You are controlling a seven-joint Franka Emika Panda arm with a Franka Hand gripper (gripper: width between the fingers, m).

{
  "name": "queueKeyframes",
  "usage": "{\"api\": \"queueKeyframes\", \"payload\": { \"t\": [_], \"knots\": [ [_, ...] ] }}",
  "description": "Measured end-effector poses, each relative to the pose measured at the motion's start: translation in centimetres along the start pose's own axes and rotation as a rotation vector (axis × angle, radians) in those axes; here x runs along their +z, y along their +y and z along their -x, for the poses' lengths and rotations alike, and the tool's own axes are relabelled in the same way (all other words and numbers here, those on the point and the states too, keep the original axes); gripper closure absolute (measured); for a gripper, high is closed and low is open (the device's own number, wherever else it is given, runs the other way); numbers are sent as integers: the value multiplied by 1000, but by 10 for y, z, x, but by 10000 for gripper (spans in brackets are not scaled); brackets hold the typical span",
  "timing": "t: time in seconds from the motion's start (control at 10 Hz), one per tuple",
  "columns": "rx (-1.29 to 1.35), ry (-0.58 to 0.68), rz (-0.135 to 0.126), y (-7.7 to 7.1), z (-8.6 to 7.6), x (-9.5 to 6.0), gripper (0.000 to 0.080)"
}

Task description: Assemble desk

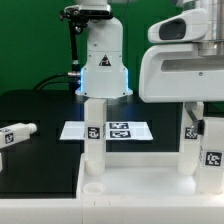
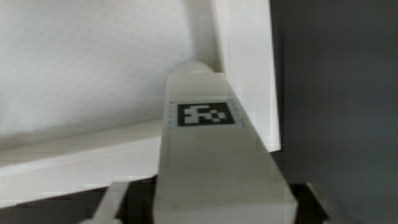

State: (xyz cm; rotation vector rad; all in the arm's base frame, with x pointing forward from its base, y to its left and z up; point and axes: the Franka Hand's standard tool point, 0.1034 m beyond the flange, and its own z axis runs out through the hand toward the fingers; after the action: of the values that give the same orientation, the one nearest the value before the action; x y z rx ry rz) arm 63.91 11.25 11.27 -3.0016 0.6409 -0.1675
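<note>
The white desk tabletop [image 1: 140, 190] lies flat at the front of the exterior view. One white tagged leg [image 1: 93, 135] stands upright in its corner on the exterior view's left. Two more tagged legs stand at the exterior view's right, one nearer [image 1: 212, 150] and one just behind it [image 1: 190, 138]. My gripper [image 1: 191, 112] comes down from above onto the nearer one. In the wrist view my gripper [image 2: 214, 208] is shut on a tagged leg [image 2: 210, 140], with dark fingers [image 2: 306, 203] on both sides. The leg's far end meets the tabletop's edge [image 2: 231, 50]. A fourth leg [image 1: 16, 133] lies loose on the black table.
The marker board [image 1: 110, 130] lies flat on the black table behind the tabletop. The robot's base [image 1: 104, 62] stands behind it at the back. The arm's large white housing [image 1: 185, 60] fills the upper part of the exterior view's right.
</note>
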Motion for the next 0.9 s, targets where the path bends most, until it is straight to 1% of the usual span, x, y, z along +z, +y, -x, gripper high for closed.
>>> {"api": "queueKeyframes", "payload": {
  "t": [0.1, 0.3, 0.4, 0.7, 0.8, 0.9],
  "knots": [
    [173, 3, 2, 1, 0, 0, 512],
    [517, 1, -15, 7, -2, 0, 512],
    [538, -7, -11, 10, -4, 0, 512],
    [693, -10, -9, 8, -2, 0, 512],
    [804, -15, -11, 8, -2, 0, 512],
    [1009, -29, -19, 7, 0, 0, 512]
  ]
}}
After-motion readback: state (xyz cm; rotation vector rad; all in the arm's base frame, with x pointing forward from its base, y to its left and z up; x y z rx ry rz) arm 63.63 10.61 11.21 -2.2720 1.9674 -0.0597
